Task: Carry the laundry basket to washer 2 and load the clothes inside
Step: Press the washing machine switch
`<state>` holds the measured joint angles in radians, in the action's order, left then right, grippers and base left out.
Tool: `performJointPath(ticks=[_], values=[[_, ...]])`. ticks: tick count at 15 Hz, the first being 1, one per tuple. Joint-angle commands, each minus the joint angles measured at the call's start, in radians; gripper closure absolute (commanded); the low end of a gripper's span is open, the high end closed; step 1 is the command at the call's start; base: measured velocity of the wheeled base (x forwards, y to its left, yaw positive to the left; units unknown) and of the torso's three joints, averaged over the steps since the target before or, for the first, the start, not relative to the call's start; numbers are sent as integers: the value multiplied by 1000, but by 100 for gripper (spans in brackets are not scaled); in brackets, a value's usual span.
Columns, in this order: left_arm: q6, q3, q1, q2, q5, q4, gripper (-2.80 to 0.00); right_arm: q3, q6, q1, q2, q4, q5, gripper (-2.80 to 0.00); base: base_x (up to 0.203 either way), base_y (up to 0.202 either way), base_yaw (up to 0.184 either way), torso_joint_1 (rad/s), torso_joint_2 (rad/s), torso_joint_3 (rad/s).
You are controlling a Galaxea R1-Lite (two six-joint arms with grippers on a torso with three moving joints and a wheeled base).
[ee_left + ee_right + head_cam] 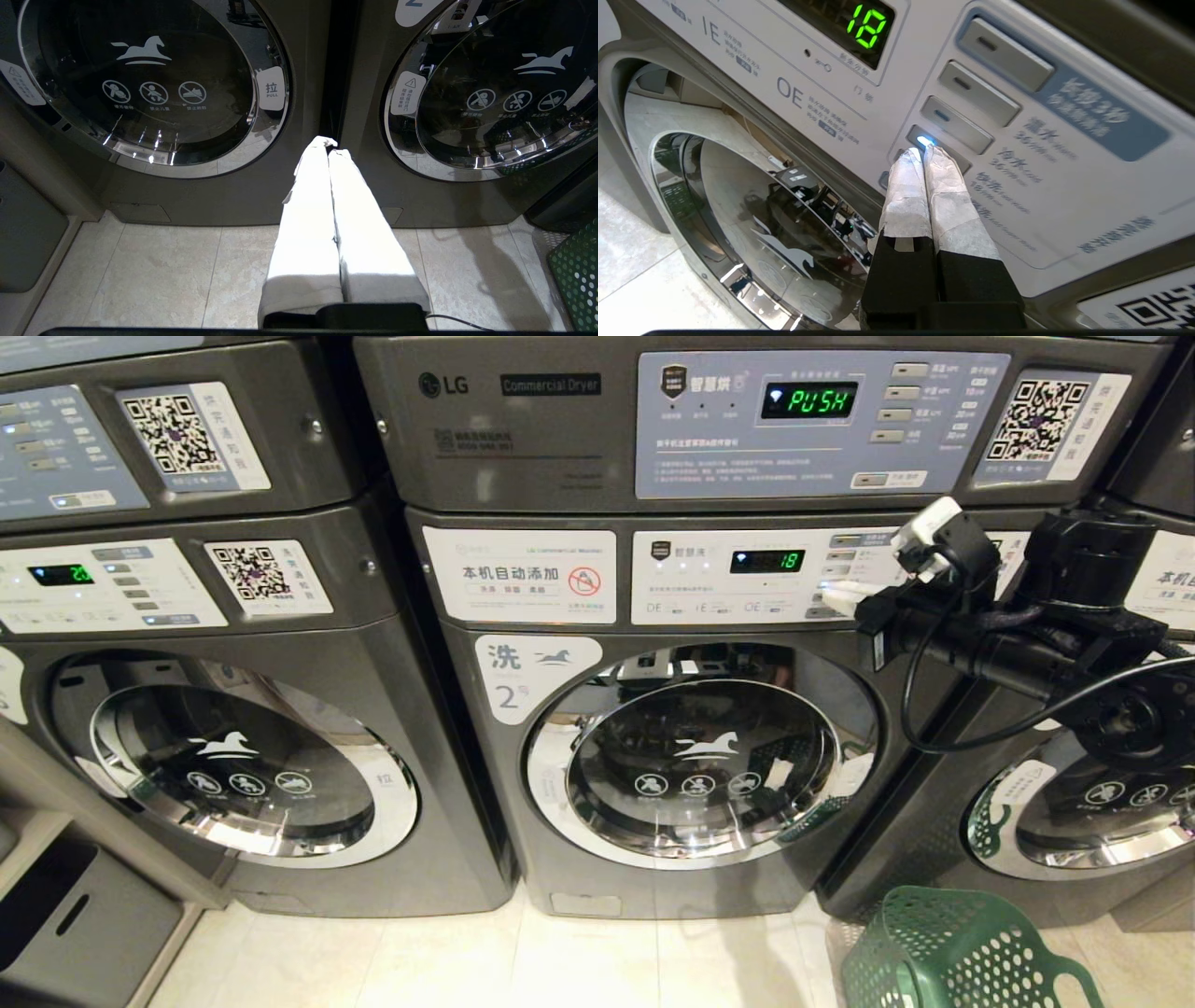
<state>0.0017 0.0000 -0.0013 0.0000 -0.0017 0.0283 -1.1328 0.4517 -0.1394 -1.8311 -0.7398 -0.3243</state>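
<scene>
Washer 2 is seen at the centre of the head view, dark grey, its round chrome-rimmed door shut, with like machines on either side. The laundry basket, green and dotted with holes, is set on the tiled floor near the washer's lower right corner. The right hand is held fully closed and empty, its tips touching a lit button on the washer's control panel. The left hand is closed on nothing, low before the gap between two machines.
</scene>
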Motion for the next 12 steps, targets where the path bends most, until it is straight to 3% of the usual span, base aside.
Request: performJointPath(ticks=[1, 7, 12], values=[[0, 10, 0, -2, 0, 0, 0, 10, 2, -8, 18, -3, -2, 0, 0, 0, 0, 0, 0, 0], [0, 9, 0, -2, 0, 1, 0, 120, 2, -17, 81, -3, -1, 0, 0, 0, 0, 0, 0, 0], [0, 9, 0, -2, 0, -1, 0, 132, 1, -17, 57, -4, 2, 0, 0, 0, 0, 0, 0, 0]])
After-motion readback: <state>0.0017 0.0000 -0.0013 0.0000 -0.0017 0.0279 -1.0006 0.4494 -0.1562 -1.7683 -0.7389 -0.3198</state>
